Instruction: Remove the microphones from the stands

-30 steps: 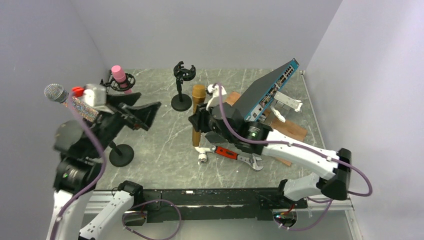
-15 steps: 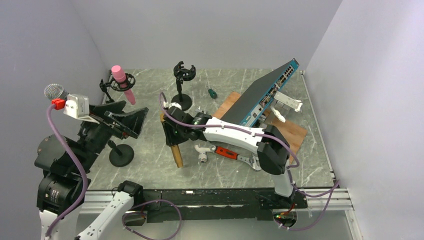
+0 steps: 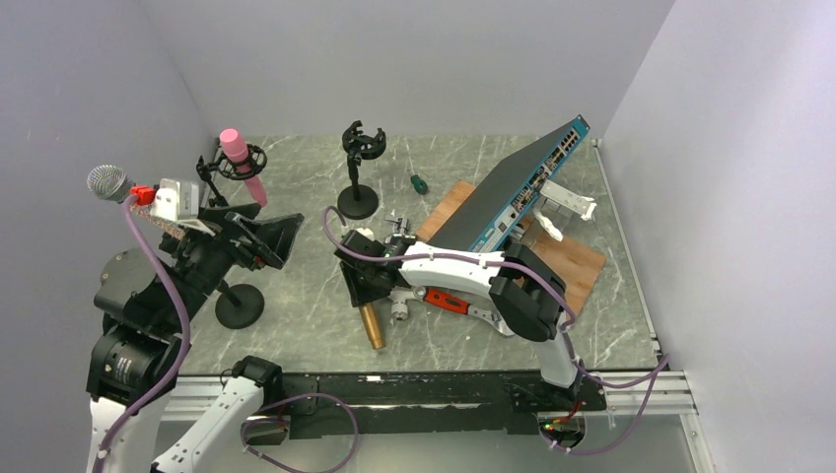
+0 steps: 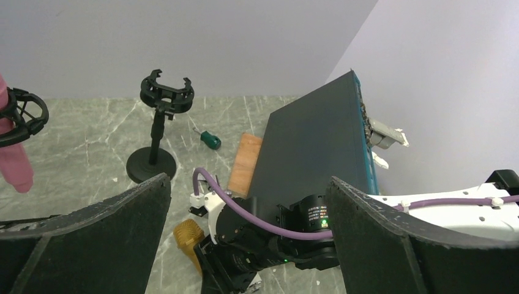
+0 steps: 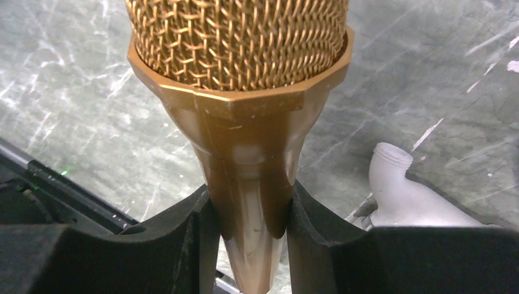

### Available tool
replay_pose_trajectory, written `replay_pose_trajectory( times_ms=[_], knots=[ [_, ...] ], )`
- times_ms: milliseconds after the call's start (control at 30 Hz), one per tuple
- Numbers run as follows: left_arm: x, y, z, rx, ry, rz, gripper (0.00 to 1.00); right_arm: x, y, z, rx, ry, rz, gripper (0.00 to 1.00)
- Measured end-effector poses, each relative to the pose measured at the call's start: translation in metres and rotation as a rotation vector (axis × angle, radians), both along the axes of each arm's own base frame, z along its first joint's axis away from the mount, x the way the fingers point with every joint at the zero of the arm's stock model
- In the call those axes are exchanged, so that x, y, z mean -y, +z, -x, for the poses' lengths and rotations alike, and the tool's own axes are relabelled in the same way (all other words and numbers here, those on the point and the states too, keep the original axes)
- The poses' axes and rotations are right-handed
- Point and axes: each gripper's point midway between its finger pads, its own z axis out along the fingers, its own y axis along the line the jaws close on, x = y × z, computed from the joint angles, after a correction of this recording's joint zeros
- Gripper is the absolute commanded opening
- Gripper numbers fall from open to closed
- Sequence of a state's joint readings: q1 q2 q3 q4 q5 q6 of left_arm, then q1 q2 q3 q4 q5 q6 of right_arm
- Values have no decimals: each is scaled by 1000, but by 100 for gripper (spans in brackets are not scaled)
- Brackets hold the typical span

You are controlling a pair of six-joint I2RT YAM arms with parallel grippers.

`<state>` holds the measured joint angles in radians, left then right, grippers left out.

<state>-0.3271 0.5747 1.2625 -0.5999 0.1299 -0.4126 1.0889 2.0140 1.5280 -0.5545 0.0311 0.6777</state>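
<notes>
Right gripper [image 5: 248,229] is clenched on the tapered body of the gold mesh-headed microphone [image 5: 242,67], a finger pressing each side; only the right wrist view shows this grip closely. From above, the microphone slants over the grey marbled desk [image 3: 296,286] near its front edge, well apart from the black round-based stand with its empty clip [image 3: 357,172]. A white plastic pipe fitting [image 5: 407,199] lies just beside it. Left gripper [image 4: 248,233] is spread wide, raised at the left, grasping nothing.

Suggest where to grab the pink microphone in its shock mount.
Probably the upper end of the pink microphone, clear above the shock mount; come from the right, since the left wall crowds it and the mount wraps its middle.
</notes>
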Motion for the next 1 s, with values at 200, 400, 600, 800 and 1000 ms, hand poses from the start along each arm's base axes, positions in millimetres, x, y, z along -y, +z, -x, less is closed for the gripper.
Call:
replay_pose_trajectory(
  times_ms=[200, 400, 600, 800, 1000],
  knots=[
    [2, -11, -10, -49, 8, -16, 99, 9, -18, -2, 1, -16, 46, 15],
    [-9, -14, -10, -81, 67, -20, 99, 16, -30, -1, -5, -29, 78, 26],
    [-39, 11, 5, -34, 202, 17, 100, 17, -32, -1, -2, -34, 82, 35],
    [-73, 38, 33, 8, 334, 53, 99, 16, -38, -2, -3, -34, 89, 49],
    [-112, 28, 52, -44, 511, 35, 99, 14, -37, -5, 12, -32, 89, 56]
  ],
)
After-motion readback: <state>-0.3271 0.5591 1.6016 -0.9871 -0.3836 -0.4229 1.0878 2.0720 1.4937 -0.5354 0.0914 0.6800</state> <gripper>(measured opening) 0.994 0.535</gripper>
